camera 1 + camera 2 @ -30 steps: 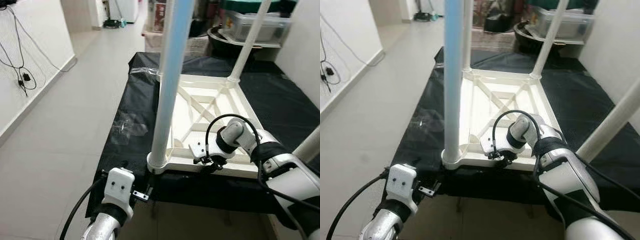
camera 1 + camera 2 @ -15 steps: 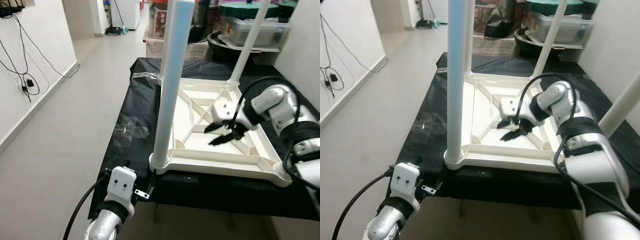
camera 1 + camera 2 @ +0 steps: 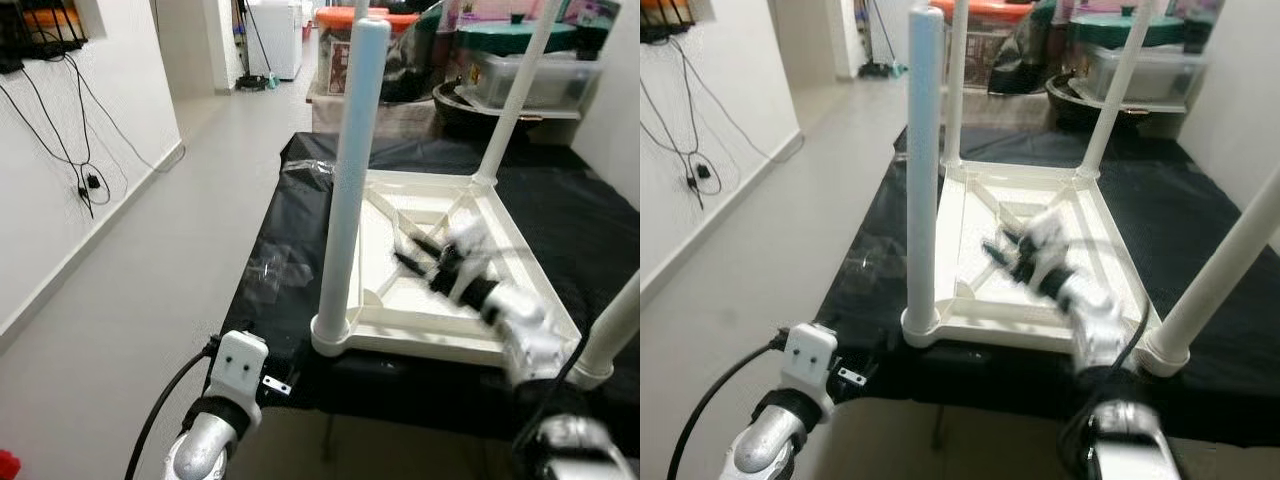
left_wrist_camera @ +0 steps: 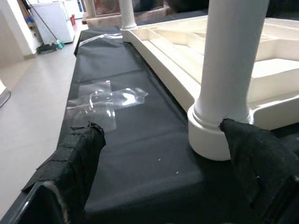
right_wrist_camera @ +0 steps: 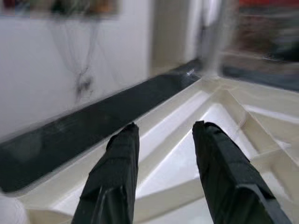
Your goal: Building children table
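Observation:
The white children's table (image 3: 420, 345) lies upside down on a black-covered surface (image 3: 290, 230), with its legs pointing up. Its near-left leg (image 3: 350, 180) stands in front of me, and the near-right leg (image 3: 612, 340) slants at the right edge. My right gripper (image 3: 408, 252) hovers open over the ribbed underside and is blurred by motion. In the right wrist view its fingers (image 5: 119, 163) stand apart above the white ribs (image 5: 187, 154) with nothing between them. My left gripper (image 4: 160, 126) is open, low at the near-left corner, facing the base of the near-left leg (image 4: 224, 93).
Crumpled clear plastic wrap (image 3: 272, 272) lies on the black cover left of the table. Storage bins and tubs (image 3: 520, 75) crowd the back. A tiled floor (image 3: 150, 290) runs along the left beside a wall with hanging cables (image 3: 85, 180).
My right gripper rose from the table's near rim to the middle of the underside, then swung towards the far left ribs. The camera view has tilted up. My left arm stays put.

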`<state>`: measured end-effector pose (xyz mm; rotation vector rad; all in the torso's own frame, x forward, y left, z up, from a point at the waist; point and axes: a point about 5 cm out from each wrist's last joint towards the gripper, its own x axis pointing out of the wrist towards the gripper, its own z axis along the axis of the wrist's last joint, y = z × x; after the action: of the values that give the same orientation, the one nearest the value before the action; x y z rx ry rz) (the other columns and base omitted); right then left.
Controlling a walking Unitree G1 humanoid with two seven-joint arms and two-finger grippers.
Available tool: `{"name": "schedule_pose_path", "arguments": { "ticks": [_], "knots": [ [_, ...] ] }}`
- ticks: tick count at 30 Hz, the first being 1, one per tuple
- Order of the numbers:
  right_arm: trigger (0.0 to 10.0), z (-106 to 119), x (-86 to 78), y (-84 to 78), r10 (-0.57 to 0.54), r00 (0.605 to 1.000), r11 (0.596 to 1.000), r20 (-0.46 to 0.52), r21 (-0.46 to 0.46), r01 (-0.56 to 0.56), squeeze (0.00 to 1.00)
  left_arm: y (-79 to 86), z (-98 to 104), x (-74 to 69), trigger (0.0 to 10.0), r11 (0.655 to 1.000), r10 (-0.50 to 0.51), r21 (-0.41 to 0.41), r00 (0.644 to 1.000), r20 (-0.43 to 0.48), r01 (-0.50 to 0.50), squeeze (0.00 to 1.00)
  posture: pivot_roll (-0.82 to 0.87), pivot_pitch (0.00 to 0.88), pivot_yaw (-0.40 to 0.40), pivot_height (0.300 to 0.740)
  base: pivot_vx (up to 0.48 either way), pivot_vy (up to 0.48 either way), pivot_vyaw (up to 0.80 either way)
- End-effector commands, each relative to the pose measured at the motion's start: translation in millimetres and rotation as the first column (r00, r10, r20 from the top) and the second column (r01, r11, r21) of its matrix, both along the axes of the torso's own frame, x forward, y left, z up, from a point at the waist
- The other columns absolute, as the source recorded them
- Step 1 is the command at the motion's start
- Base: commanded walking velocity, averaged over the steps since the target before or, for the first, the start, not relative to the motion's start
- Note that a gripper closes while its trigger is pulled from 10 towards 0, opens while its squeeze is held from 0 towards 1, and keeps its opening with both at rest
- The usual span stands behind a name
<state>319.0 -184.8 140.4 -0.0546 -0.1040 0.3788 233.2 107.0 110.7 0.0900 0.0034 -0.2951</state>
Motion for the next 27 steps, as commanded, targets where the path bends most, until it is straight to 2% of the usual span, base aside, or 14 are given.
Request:
{"name": "schedule_pose_path", "arguments": {
  "ticks": [1, 2, 3, 5, 6, 8, 10, 15, 20, 27],
  "knots": [
    [10.0, 7, -9.3, 5.8, -0.054, 0.997, 0.998, 0.059, -0.01, 0.055, 0.0, 2.4, -2, -0.8, 10.0, 1.0, 0.008, 0.017, 1.0, 0.005, -0.008, 0.0, 0.06, 0.0, -0.013, 0.74, 0.0, 0.0, 0.0],
    [10.0, 0, -21.1, 16.6, -0.083, 0.995, 0.996, 0.052, 0.026, 0.082, 0.0, 2.7, -2, -1.0, 10.0, 1.0, 0.013, 0.028, 1.0, 0.016, -0.013, 0.0, 0.06, 0.0, -0.011, 0.74, 0.0, 0.0, 0.0],
    [10.0, 0, -21.1, 16.6, -0.083, 0.995, 0.996, 0.052, 0.026, 0.082, 0.0, 2.7, -2, -1.0, 10.0, 1.0, 0.013, 0.028, 1.0, 0.016, -0.013, 0.0, 0.06, 0.0, -0.011, 0.74, 0.0, 0.0, 0.0],
    [10.0, -7, -33.2, 31.3, -0.106, 0.993, 0.994, 0.056, 0.037, 0.104, 0.0, 2.9, -1, -1.8, 10.0, 0.999, 0.019, 0.05, 0.999, 0.039, -0.021, 0.0, 0.07, 0.0, -0.016, 0.74, 0.0, 0.0, 0.0],
    [10.0, -7, -33.2, 31.3, -0.106, 0.993, 0.994, 0.056, 0.037, 0.104, 0.0, 2.9, -1, -1.8, 10.0, 0.999, 0.019, 0.05, 0.999, 0.039, -0.021, 0.0, 0.07, 0.0, -0.016, 0.74, 0.0, 0.0, 0.0],
    [10.0, -8, -40.3, 40.2, -0.162, 0.983, 0.986, 0.082, 0.039, 0.16, 0.0, 3.2, -1, -1.5, 10.0, 0.997, 0.024, 0.069, 0.998, 0.053, -0.027, 0.0, 0.06, 0.0, -0.013, 0.74, 0.0, 0.0, 0.0],
    [10.0, -8, -43.7, 43.1, -0.187, 0.978, 0.982, 0.089, 0.037, 0.185, 0.0, 3.4, -2, -1.0, 10.0, 0.997, 0.025, 0.076, 0.998, 0.056, -0.029, 0.0, 0.06, 0.0, -0.012, 0.74, 0.0, 0.0, 0.0],
    [10.0, -18, -51.6, 48.6, -0.246, 0.969, 0.968, 0.031, 0.049, 0.245, 0.0, 3.4, -6, 1.2, 10.0, 0.996, 0.024, 0.085, 0.999, 0.043, -0.028, 0.0, 0.06, 0.0, -0.009, 0.74, -0.049, -0.082, 0.0],
    [10.0, -21, -56.1, 50.9, -0.26, 0.966, 0.964, -0.004, 0.054, 0.259, 0.0, 3.5, -8, 1.6, 10.0, 0.996, 0.025, 0.084, 0.999, 0.038, -0.028, 0.0, 0.06, 0.0, -0.01, 0.74, -0.197, -0.397, 0.0],
    [10.0, -23, -59.7, 52.8, -0.278, 0.961, 0.959, -0.016, 0.048, 0.278, 0.0, 3.2, -8, 0.8, 10.0, 0.997, 0.018, 0.079, 0.999, 0.041, -0.021, 0.0, 0.06, 0.0, -0.009, 0.74, 0.0, 0.0, 0.0]
  ]
}}
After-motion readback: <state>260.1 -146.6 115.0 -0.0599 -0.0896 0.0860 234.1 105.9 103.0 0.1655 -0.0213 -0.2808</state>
